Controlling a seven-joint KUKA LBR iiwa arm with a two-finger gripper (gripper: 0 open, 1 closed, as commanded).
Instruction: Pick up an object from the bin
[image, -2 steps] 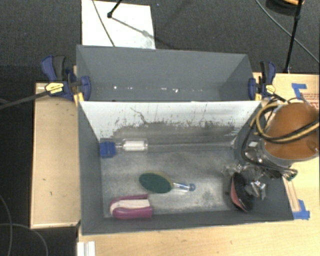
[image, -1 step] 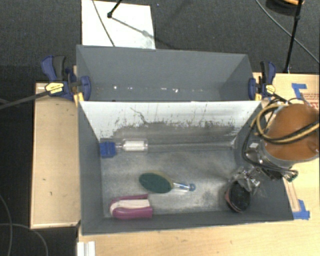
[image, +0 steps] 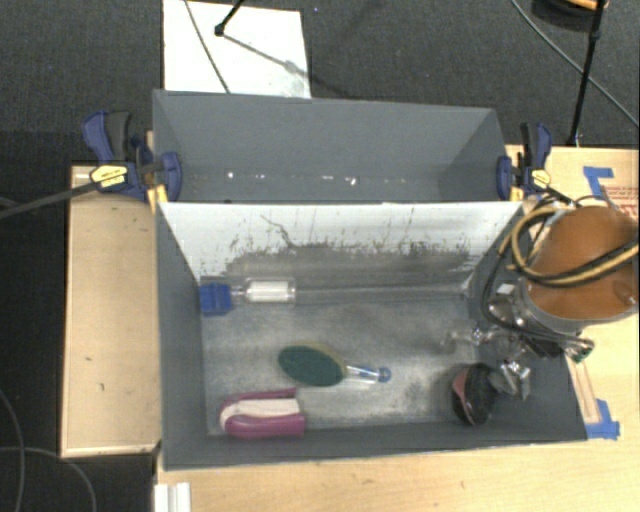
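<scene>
Dark and rounded, a blackish lump (image: 470, 398) lies in the front right corner of the bin (image: 330, 140), the gripper (image: 500, 378) low over it, placed, I judge, to grasp there, though whether its claw is apart or together cannot be told.

Arm (image: 545, 322) enters from the right — orange wrist cover (image: 590, 255) uppermost, cables (image: 528, 238) looped over it — jaws pointing down, low at lower right.
</scene>
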